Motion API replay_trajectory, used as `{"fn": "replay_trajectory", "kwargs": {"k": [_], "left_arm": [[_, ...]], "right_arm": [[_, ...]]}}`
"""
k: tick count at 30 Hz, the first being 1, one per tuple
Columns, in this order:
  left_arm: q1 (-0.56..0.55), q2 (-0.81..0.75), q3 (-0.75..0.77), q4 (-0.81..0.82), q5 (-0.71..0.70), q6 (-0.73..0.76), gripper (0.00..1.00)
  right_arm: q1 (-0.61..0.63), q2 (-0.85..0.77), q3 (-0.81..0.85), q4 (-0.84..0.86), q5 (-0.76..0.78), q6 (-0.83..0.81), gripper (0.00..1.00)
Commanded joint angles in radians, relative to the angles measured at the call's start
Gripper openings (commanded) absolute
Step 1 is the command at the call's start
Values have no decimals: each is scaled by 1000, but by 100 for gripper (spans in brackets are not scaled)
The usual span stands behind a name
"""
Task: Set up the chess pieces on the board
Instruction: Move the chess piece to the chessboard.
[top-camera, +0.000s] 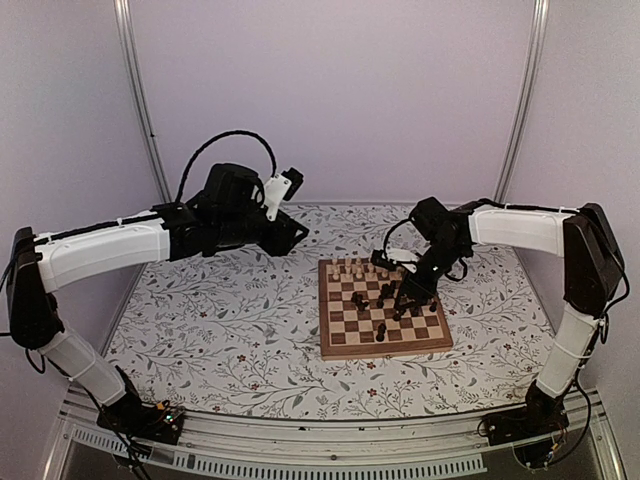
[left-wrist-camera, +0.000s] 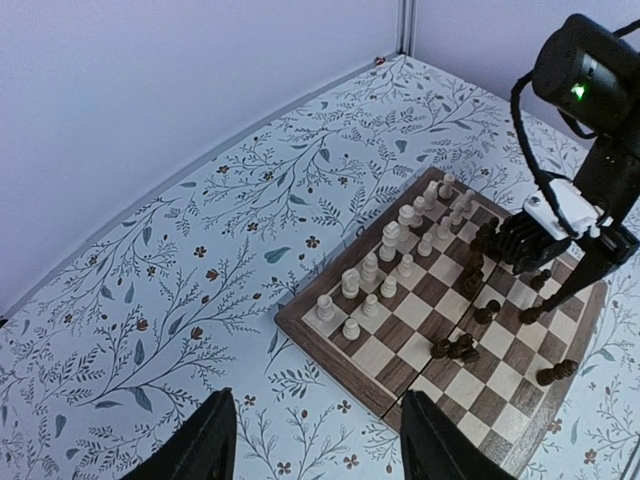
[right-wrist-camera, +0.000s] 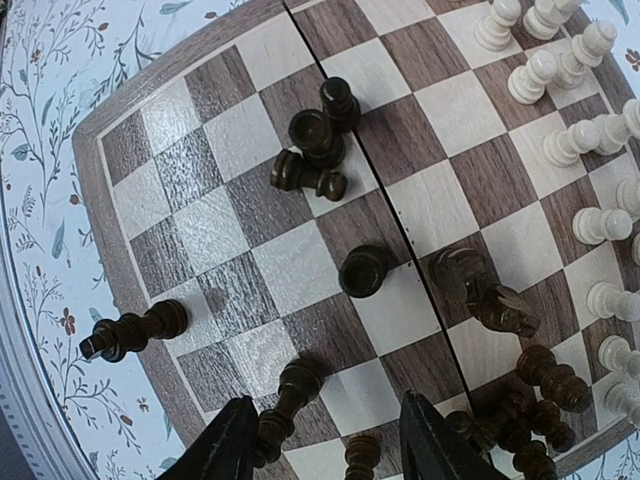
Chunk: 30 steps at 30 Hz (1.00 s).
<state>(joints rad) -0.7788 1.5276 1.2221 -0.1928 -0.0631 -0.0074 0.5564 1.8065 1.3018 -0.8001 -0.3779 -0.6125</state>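
Note:
The board (top-camera: 385, 348) lies on the cloth right of centre. Pale chess pieces (top-camera: 352, 270) stand in two rows along its far side, also clear in the left wrist view (left-wrist-camera: 390, 240). Dark pieces (right-wrist-camera: 363, 270) are scattered over the near half, some upright, some toppled (right-wrist-camera: 130, 333). My right gripper (right-wrist-camera: 325, 445) hovers low over the board, open. A dark piece (right-wrist-camera: 290, 390) leans close by its left finger (right-wrist-camera: 235, 445), and another dark piece (right-wrist-camera: 360, 460) stands between the fingers. My left gripper (left-wrist-camera: 315, 440) hangs high, open and empty, over the cloth left of the board.
The floral cloth (top-camera: 220, 320) covers the table. Metal frame posts (top-camera: 140, 100) rise at the back corners. A cluster of dark pieces (right-wrist-camera: 530, 420) crowds the board's edge beside my right gripper's right finger (right-wrist-camera: 430, 445).

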Motion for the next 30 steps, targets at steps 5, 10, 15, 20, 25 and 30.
{"fn": "replay_trajectory", "kwargs": {"k": [5, 10, 15, 20, 25, 30], "left_arm": [[-16, 19, 31, -12, 11, 29, 58], [-19, 19, 34, -14, 10, 33, 58], [-21, 20, 37, -19, 12, 34, 58], [-24, 26, 40, -24, 16, 35, 58], [-29, 31, 43, -30, 16, 37, 58], [-33, 34, 46, -35, 14, 41, 58]], "right_arm": [[3, -13, 34, -20, -23, 15, 52], [4, -35, 40, -36, -27, 10, 52], [9, -42, 8, -32, -43, 2, 52], [36, -35, -22, -16, -24, 0, 52], [53, -30, -26, -17, -12, -4, 52], [53, -17, -29, -5, 18, 0, 47]]}}
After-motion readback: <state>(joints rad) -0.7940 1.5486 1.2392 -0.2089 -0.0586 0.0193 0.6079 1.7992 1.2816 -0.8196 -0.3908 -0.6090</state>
